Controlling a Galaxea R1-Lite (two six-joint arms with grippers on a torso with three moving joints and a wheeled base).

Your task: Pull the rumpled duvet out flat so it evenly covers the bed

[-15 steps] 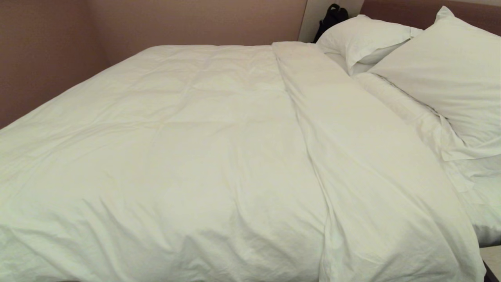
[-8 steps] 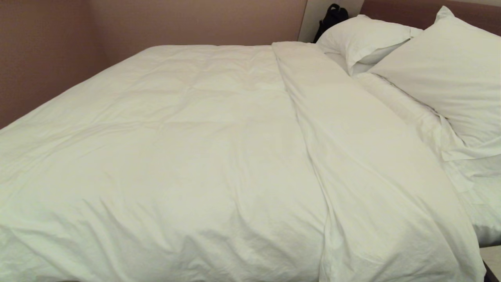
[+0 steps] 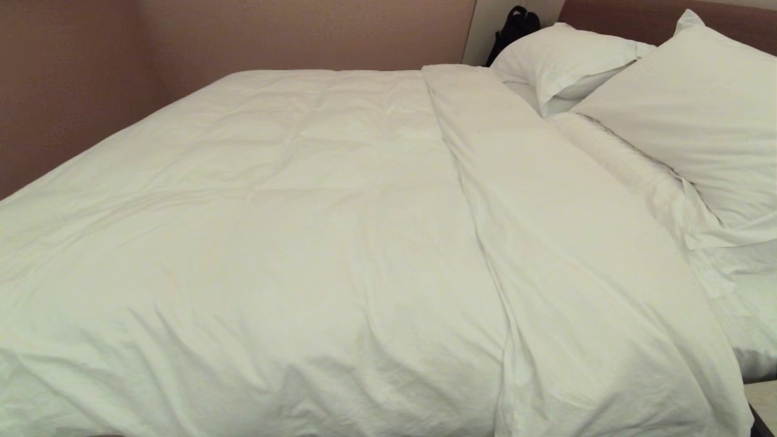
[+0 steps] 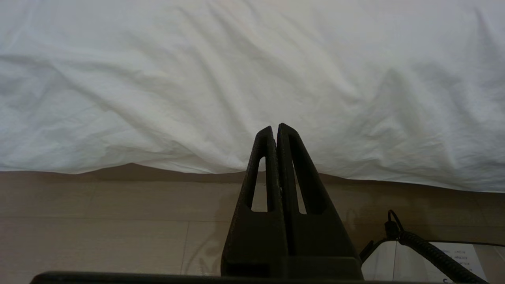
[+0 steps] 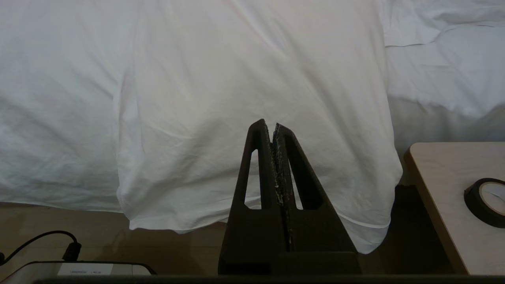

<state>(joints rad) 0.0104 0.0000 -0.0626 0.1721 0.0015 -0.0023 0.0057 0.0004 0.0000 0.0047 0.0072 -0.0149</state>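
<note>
The white duvet (image 3: 291, 230) lies spread over the bed, its top part folded back in a wide band (image 3: 546, 230) below the pillows (image 3: 686, 109). Its near side hangs over the bed's edge toward the floor (image 4: 197, 98) (image 5: 236, 98). Neither arm shows in the head view. My left gripper (image 4: 275, 128) is shut and empty, held apart from the hanging duvet edge. My right gripper (image 5: 269, 125) is shut and empty too, in front of the hanging folded part. The mattress is covered; the headboard (image 3: 613, 15) shows at the far right.
A pink-brown wall (image 3: 73, 91) runs along the bed's far side and foot. A dark bag (image 3: 515, 27) sits behind the pillows. A wooden bedside table (image 5: 453, 189) with a roll of black tape (image 5: 487, 201) stands at the right. Wood floor (image 4: 98, 225) lies below.
</note>
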